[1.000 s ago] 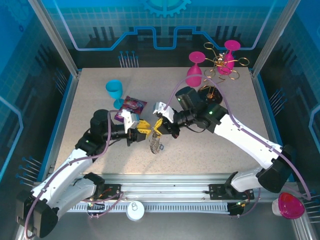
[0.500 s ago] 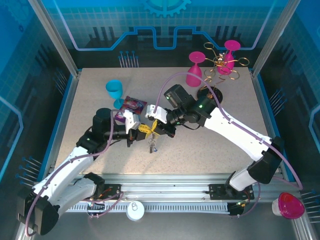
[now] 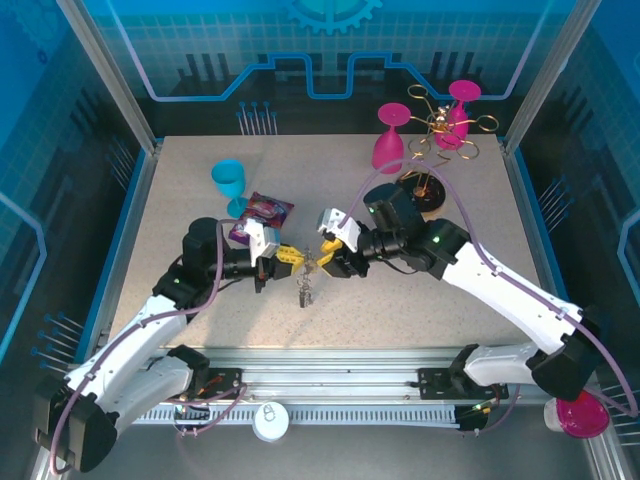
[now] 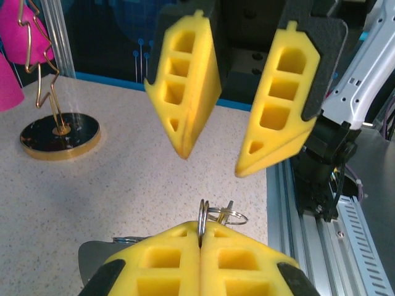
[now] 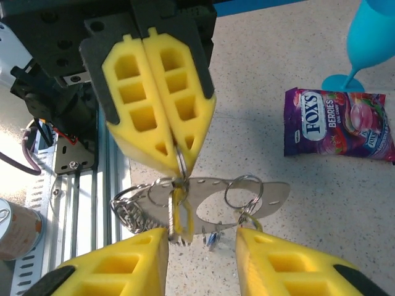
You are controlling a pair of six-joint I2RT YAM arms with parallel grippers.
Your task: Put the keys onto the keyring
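Got two grippers nose to nose mid-table. Spotted the left gripper (image 3: 288,258) clamped tight on the one keyring (image 5: 271,192), right gripper (image 3: 326,250) at its 3 o'clock, part open, pinching nothing. Can't count the keys (image 3: 305,293) dangling underneath. Counting three pink cups (image 3: 390,150): two at 1 o'clock, one off-table at 5. Also one blue cup (image 3: 228,180) at 11, one candy bag (image 3: 262,212).

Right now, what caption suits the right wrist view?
Left gripper pinches the keyring; open right gripper faces it.

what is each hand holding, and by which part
Left hand pinches the keyring by the rim of one wire ring. Right hand is open, holding nothing.
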